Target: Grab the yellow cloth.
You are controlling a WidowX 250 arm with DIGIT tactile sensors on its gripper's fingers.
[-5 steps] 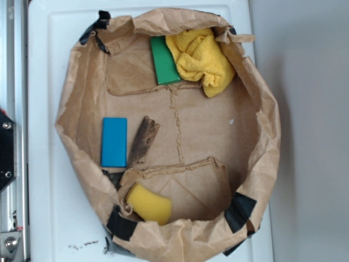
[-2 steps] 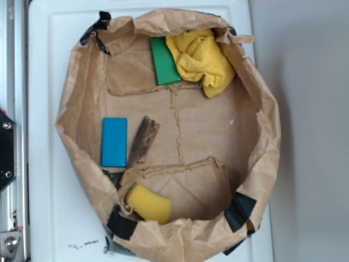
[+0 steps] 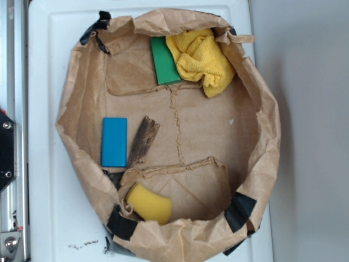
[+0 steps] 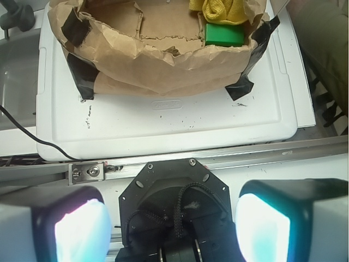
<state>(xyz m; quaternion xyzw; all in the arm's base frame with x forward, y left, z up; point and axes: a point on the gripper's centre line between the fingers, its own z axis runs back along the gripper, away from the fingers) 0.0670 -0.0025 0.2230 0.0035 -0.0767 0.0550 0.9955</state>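
Note:
The yellow cloth [image 3: 200, 58] is a fuzzy, crumpled towel lying in the upper right of the brown paper bag [image 3: 262, 114], against the bag's wall and next to a green block [image 3: 164, 60]. In the wrist view the yellow cloth [image 4: 222, 11] peeks over the bag's rim at the top, behind the green block [image 4: 223, 34]. My gripper [image 4: 173, 225] hangs far from the bag, over the robot's black base, open with nothing between its two pale fingers. The exterior view does not show the gripper.
Inside the bag lie a blue block [image 3: 114, 142], a brown piece of bark [image 3: 143, 141] and a smooth yellow sponge [image 3: 148, 203]. The bag stands on a white board [image 3: 46, 109]. A metal rail [image 4: 180, 162] runs between board and base.

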